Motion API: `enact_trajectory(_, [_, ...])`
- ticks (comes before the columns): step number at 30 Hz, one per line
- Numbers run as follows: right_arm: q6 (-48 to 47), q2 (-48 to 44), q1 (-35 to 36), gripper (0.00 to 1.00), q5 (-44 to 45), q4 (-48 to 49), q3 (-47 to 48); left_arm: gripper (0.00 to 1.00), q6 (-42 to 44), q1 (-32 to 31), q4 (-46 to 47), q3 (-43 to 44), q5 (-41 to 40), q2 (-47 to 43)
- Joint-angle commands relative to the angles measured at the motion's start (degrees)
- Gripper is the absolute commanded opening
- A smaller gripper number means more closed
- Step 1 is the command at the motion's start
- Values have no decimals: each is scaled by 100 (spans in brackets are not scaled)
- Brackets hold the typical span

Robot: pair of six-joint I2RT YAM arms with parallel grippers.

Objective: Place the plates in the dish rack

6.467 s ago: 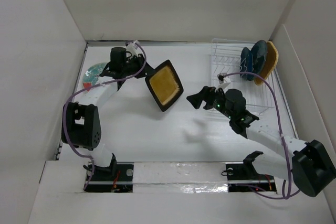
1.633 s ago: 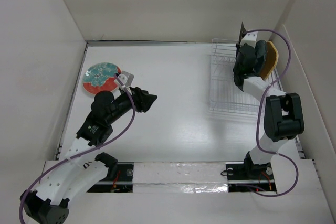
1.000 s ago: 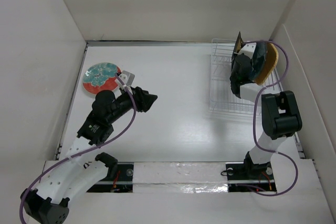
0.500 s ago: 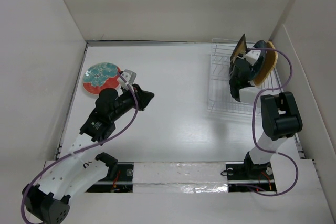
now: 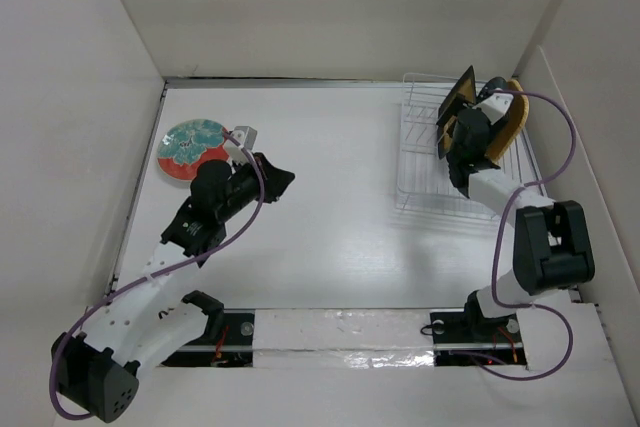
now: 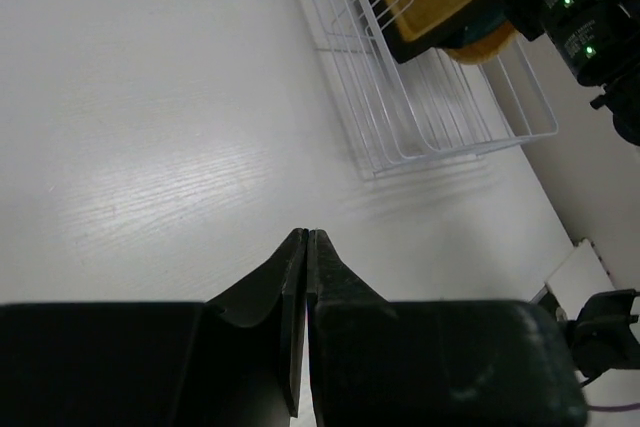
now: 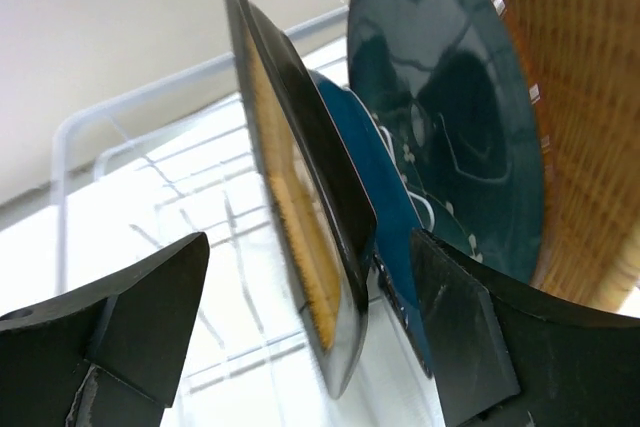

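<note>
The black-rimmed mustard square plate (image 5: 459, 104) stands on edge in the white wire dish rack (image 5: 425, 162), at its far end. My right gripper (image 5: 460, 127) is open. In the right wrist view its fingers (image 7: 150, 297) sit either side of the mustard plate (image 7: 300, 237) without touching it. Behind it stand the dark blue leaf plate (image 7: 385, 197), the grey-teal round plate (image 7: 450, 97) and the orange plate (image 7: 590, 77). The round red-rimmed teal floral plate (image 5: 190, 142) lies flat at the table's far left. My left gripper (image 5: 283, 179) is shut and empty, to the right of that plate.
White walls enclose the table on the left, back and right. The rack (image 6: 420, 117) stands close to the right wall. The left wrist view shows the right arm (image 6: 575, 17) behind the rack. A purple cable (image 5: 545, 147) loops beside the right arm.
The mustard plate went from my left gripper to my right, which carried it to the rack. In the last half second the right forearm swung right and the left gripper shifted slightly farther and right.
</note>
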Motion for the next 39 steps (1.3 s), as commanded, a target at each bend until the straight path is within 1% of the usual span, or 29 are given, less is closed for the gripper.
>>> enact_trajectory(1, [408,-776,-12,87,-180,-484,277,0,-446,31,569,29,-361,-230])
enact_trajectory(3, [601,-1136,-12,86,-346,-740,76,0,-613,31,771,11,-511,-204])
enact_trajectory(4, [681,-1503,-12,84,-539,-793,-21,0,-832,31,824,20,-547,-160])
enact_trajectory(6, [865,-1874,-12,75,-838,-942,-310,0,-1061,31,1017,3,-652,15])
enact_trajectory(7, [884,-2207,-12,70,-1266,-934,-417,9,-1193,31,1166,2,-705,68])
enact_trajectory(8, [893,-2349,-12,63,-1479,-995,-514,19,-1447,31,1237,-15,-766,208])
enact_trajectory(9, [962,-2490,-12,29,-1672,-1056,-602,29,-1571,31,1307,-15,-871,270])
enact_trajectory(10, [998,-2735,-12,17,-2127,-1100,-768,45,-1677,31,1500,-15,-907,341])
enact_trajectory(11, [1015,-2842,-12,10,-2392,-1092,-856,50,-1756,31,1562,2,-977,515])
enact_trajectory(12, [1111,-3025,66,2,-2830,-1083,-1014,57,-1844,92,1580,37,-1265,604])
enact_trajectory(13, [1173,-3027,128,0,-3052,-1057,-1094,59,-1941,171,1581,46,-1389,675])
enact_trajectory(15, [1296,-3176,382,0,-3466,-873,-1252,59,-2282,529,1720,-49,-1443,842])
enact_trajectory(16, [1332,-3194,497,0,-3467,-820,-1253,59,-2432,662,1721,-120,-1626,860])
enact_trajectory(18, [1350,-3116,681,0,-3695,-758,-1244,59,-2714,961,1835,-382,-1733,807])
enact_trajectory(20, [1315,-3019,875,0,-3871,-758,-1148,59,-3057,1355,1609,-507,-2065,633])
enact_trajectory(21, [1280,-2940,876,1,-3898,-758,-1130,59,-3145,1497,1494,-594,-2450,562])
enact_trajectory(24, [1235,-2869,928,2,-4004,-776,-1103,69,-3356,2025,1010,-726,-3014,342])
enact_trajectory(25, [1227,-2843,928,2,-3995,-767,-1103,76,-3357,2130,948,-744,-3121,315])
enact_trajectory(26, [1192,-2825,928,3,-3986,-776,-1112,78,-3357,2253,817,-753,-3218,358])
enact_trajectory(28, [1007,-2747,858,4,-3951,-854,-1068,80,-3313,2789,676,-710,-3237,525])
enact_trajectory(29, [963,-2711,693,4,-3951,-1020,-1033,80,-3208,3008,632,-692,-3141,796])
enact_trajectory(30, [919,-2694,622,5,-3977,-1074,-1007,80,-3138,3228,649,-648,-2966,955])
enact_trajectory(31, [928,-2676,551,5,-4090,-1083,-1024,80,-3067,3622,692,-639,-2877,1104])
enact_trajectory(33, [1059,-2684,419,6,-4266,-918,-1094,80,-2918,3967,921,-648,-2640,1551])
enact_trajectory(34, [1086,-2676,349,8,-4363,-855,-1129,80,-2891,4203,974,-639,-2604,1685])
enact_trajectory(35, [1112,-2650,348,10,-4494,-794,-1156,80,-2856,4293,1096,-639,-2543,1817])
enact_trajectory(37, [1121,-2606,348,26,-4557,-785,-1147,79,-2698,4364,1159,-543,-2445,2177])
enact_trajectory(38, [1121,-2553,348,37,-4618,-758,-1139,79,-2567,4433,1211,-421,-2419,2439])
enact_trajectory(39, [1121,-2535,348,40,-4645,-723,-1147,79,-2566,4434,1211,-350,-2410,2564])
